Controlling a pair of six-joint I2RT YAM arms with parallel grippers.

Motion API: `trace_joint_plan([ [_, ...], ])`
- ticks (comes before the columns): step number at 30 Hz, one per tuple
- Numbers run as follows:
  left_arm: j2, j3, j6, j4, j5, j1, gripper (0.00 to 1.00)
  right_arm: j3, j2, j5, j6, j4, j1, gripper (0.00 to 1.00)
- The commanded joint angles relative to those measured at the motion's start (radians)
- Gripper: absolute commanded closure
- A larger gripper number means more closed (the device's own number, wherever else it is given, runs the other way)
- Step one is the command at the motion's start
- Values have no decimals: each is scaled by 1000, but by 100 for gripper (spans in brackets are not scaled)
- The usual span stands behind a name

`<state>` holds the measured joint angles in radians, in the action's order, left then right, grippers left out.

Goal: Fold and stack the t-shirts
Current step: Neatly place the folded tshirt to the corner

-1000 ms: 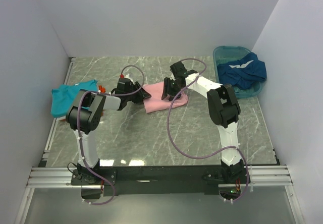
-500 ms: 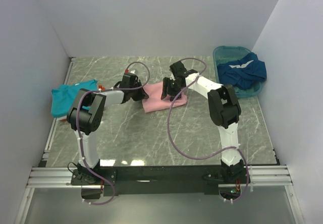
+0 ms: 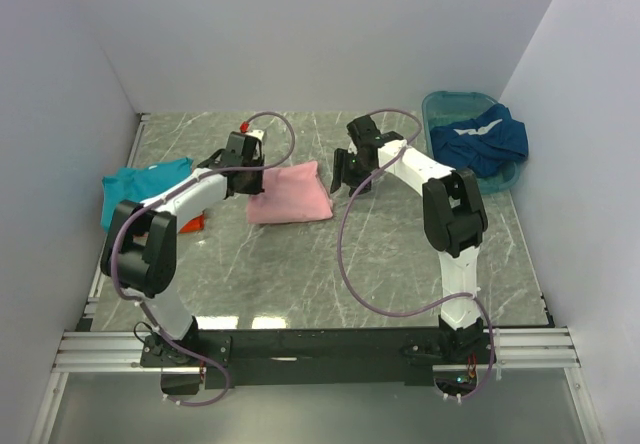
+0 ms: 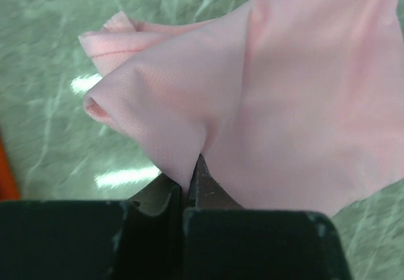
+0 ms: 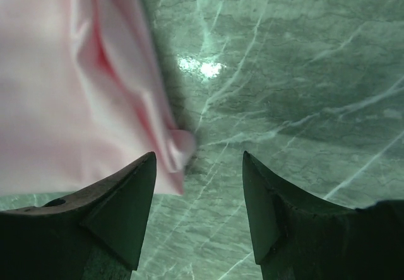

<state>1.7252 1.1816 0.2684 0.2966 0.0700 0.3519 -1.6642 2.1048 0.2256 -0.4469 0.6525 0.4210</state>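
1. So, got the pink t-shirt lying roughly mid-bench as a loosely folded, lumpy rectangle on the marbled grey-green bench.
2. Over on the left wrist view: left jaws clenched tight on a pinched-up fold of the pink t-shirt. Cloth bulging out above the pinch in a rounded tube, then spreading off to the right.
3. From the top, left jaws right at the shirt's left edge, with the left arm stretched out across the bench to reach it.
4. Right jaws released, spread wide, the pink t-shirt's hem corner and bare bench showing between them.
5. From the right wrist, pink t-shirt filling the view's left side, rumpled hem corner ending just beside the finger on that side. Can't tell whether actually touching.
6. From the top, right jaws hovering just off the shirt's right edge, pointed down.
7. Got a teal t-shirt spread out by the left wall, well apart from the pink one. Bit of orange t-shirt poking out beside it, partly hidden under the left arm.
8. Dark blue t-shirt with white trim heaped in the teal basin at the back right corner.
9. Purple cables looping off both arms.
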Motion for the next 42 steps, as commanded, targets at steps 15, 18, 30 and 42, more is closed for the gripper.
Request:
trace_joint_plan([
  [15,-257,208,-258,430,33,-97,100,-45,-46,38,10,12,-19,36],
  [18,-246,277,-297,499,11,-114,100,-39,-45,46,4,6,-21,37],
  [30,-256,421,-298,624,8,-180,100,-37,-39,58,4,12,-22,37],
  [42,-219,587,-209,708,-4,-269,100,-31,-31,67,4,10,-21,37],
])
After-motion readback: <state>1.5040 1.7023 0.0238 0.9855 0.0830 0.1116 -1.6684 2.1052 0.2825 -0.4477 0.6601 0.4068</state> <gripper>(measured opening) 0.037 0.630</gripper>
